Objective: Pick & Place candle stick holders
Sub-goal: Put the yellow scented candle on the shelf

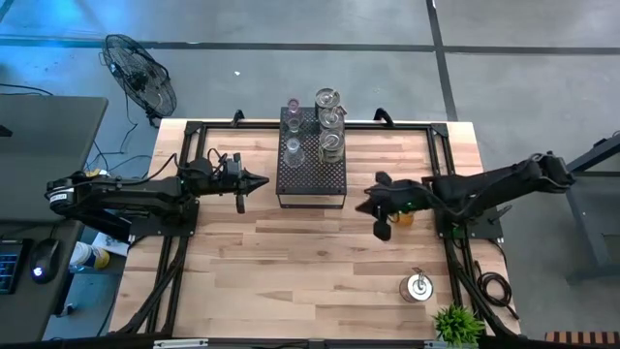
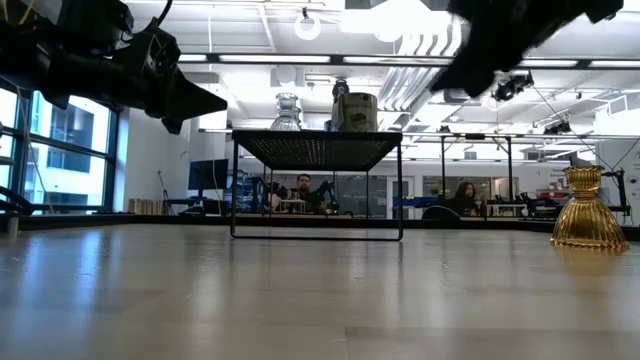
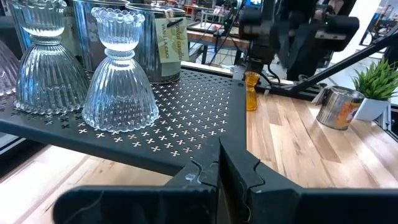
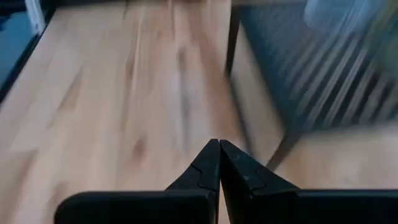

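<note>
Several candle stick holders crowd the top of the black perforated stand at the back middle of the desk: ribbed clear-glass ones with bell bases and scalloped cups, plus silvery tins. One amber holder, ribbed and bell-shaped, stands on the desk under the right arm. Another silvery holder sits near the front right corner. The left gripper hangs left of the stand, its jaws closed and empty. The right gripper, right of the stand, also has jaws pressed together, holding nothing.

Glass holders upright on rack; amber holder on table.
</note>
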Available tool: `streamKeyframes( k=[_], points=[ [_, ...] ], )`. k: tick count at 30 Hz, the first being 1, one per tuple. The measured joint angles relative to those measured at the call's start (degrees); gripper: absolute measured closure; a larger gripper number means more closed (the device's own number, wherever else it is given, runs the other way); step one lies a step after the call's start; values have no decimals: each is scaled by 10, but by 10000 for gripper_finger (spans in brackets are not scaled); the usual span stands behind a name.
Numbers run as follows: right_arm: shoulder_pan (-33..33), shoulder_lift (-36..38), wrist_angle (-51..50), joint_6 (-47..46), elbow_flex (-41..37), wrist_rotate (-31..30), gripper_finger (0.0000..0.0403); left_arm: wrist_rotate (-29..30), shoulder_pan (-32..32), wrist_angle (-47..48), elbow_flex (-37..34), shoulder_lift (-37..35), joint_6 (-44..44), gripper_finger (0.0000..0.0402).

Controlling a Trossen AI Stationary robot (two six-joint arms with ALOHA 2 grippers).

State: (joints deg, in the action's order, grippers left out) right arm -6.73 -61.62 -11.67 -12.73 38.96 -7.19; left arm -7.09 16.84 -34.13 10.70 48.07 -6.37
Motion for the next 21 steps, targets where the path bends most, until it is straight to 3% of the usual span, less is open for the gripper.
streamKeyframes(
  k=[5, 8, 11, 14, 18, 21],
  points=[
    [-27, 0, 166, 143, -16, -94, 403, 0, 0, 0, 0, 0, 1, 401],
    [-39, -14, 326, 168, -59, -97, 403, 0, 0, 0, 0, 0, 1, 401],
    [-49, -34, 506, 102, -119, -90, 403, 0, 0, 0, 0, 0, -3, 401],
    [-66, -55, 615, 5, -171, -107, 403, 0, 0, 0, 0, 0, -3, 401],
    [-102, -62, 586, -81, -182, -109, 403, 0, 0, 0, 0, 0, -3, 401],
    [-122, -62, 500, -116, -143, -85, 403, 0, 0, 0, 0, 0, -5, 401]
  ],
)
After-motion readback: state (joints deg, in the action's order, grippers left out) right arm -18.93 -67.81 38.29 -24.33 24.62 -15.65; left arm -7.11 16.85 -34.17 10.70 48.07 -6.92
